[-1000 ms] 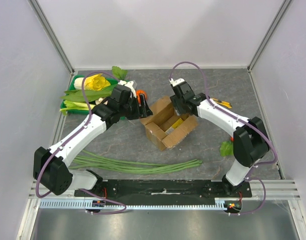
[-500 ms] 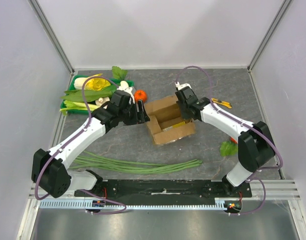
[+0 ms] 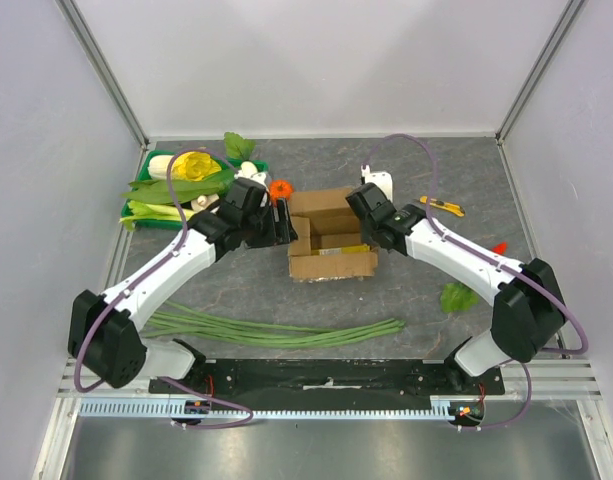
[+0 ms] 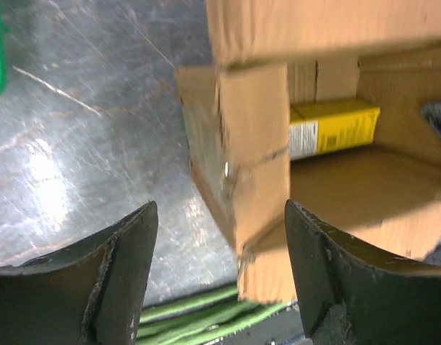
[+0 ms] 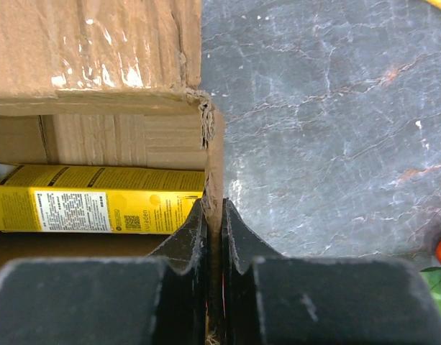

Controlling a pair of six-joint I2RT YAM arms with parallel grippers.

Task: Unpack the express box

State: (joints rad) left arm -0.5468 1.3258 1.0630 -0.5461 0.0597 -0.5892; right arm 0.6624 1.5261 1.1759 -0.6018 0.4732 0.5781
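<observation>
The express box (image 3: 331, 264) stands in the middle of the desk (image 3: 236, 280), open at the top, and a slim yellow carton (image 5: 98, 198) lies inside it. My right pincer (image 5: 214, 237) is pressed together on the thin right wall of the box, with the cardboard edge between its two fingers. My left pincer (image 4: 220, 215) is spread at the left side of the box. The left flap stands in front of its gap, but nothing is gripped there.

The danger I see is in this one-sided hold. The cardboard is already frayed at the corner just above my right fingers. If I pull hard, I think the wall can tear more or slip out. The box looks light, so it can also slide or tip with me, and the carton can fall out.

If my left pincer closes carelessly, it may crush the flap or push the box to the right. A small orange pumpkin (image 3: 280, 188) lies just behind my left arm and can be knocked.
</observation>
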